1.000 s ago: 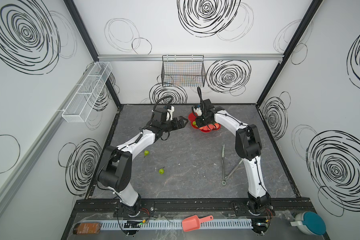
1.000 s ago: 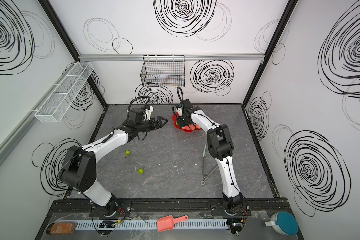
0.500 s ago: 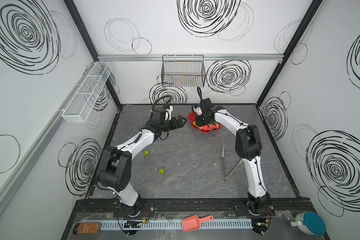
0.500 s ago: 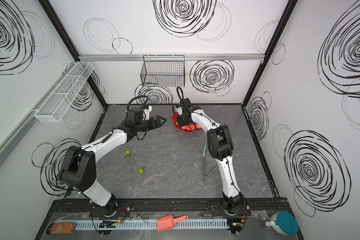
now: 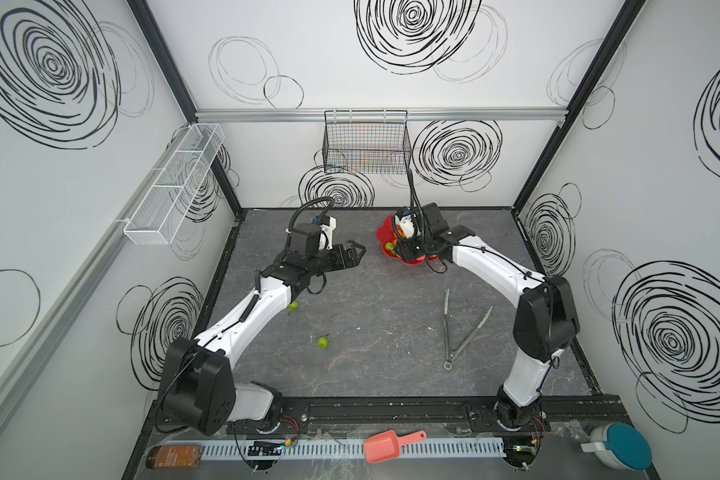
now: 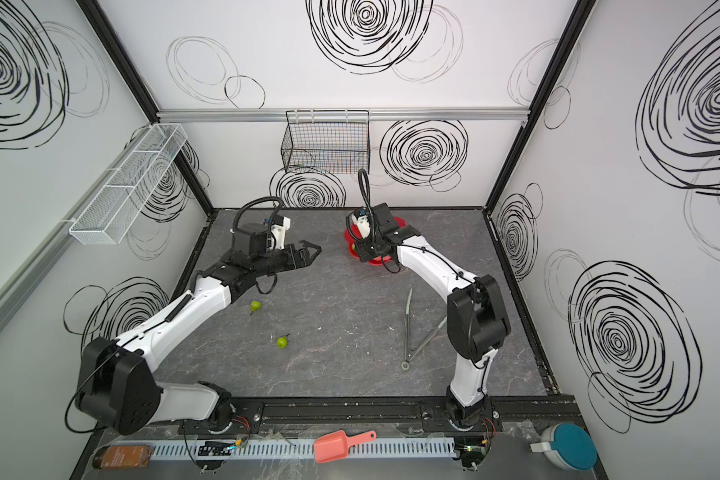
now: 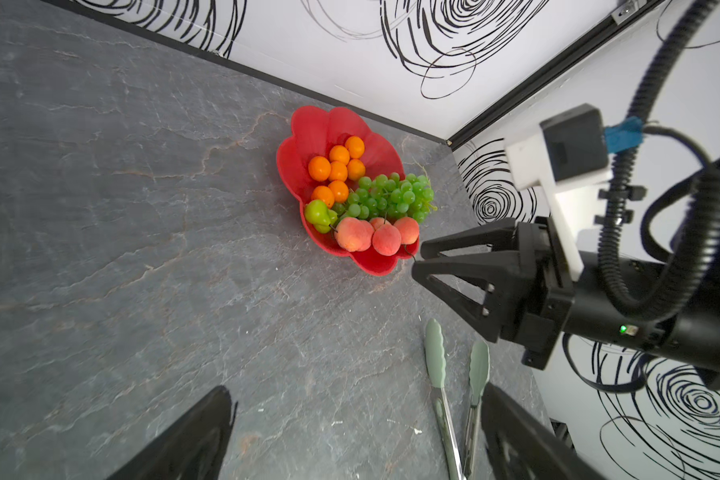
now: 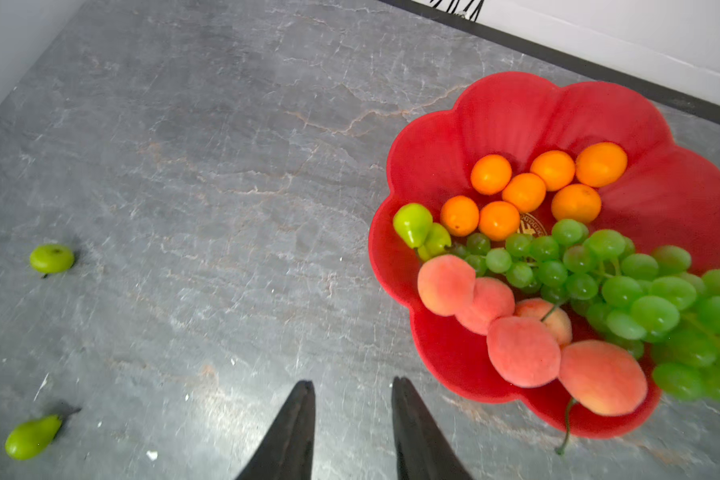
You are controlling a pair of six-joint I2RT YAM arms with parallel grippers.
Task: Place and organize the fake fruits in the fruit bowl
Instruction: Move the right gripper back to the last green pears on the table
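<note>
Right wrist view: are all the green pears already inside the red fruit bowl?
No, one green pear and a second pear lie on the table, well apart from the fruit bowl.

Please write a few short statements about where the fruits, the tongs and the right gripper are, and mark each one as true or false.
1. Two green pears lie on the table, outside the red bowl. True.
2. The grapes lie on the bare table. False: they are in the bowl, next to the oranges.
3. The right gripper holds a peach. False: it is open and empty, over the table beside the bowl.
4. The tongs lie on the table, and no gripper touches them. True.
</note>
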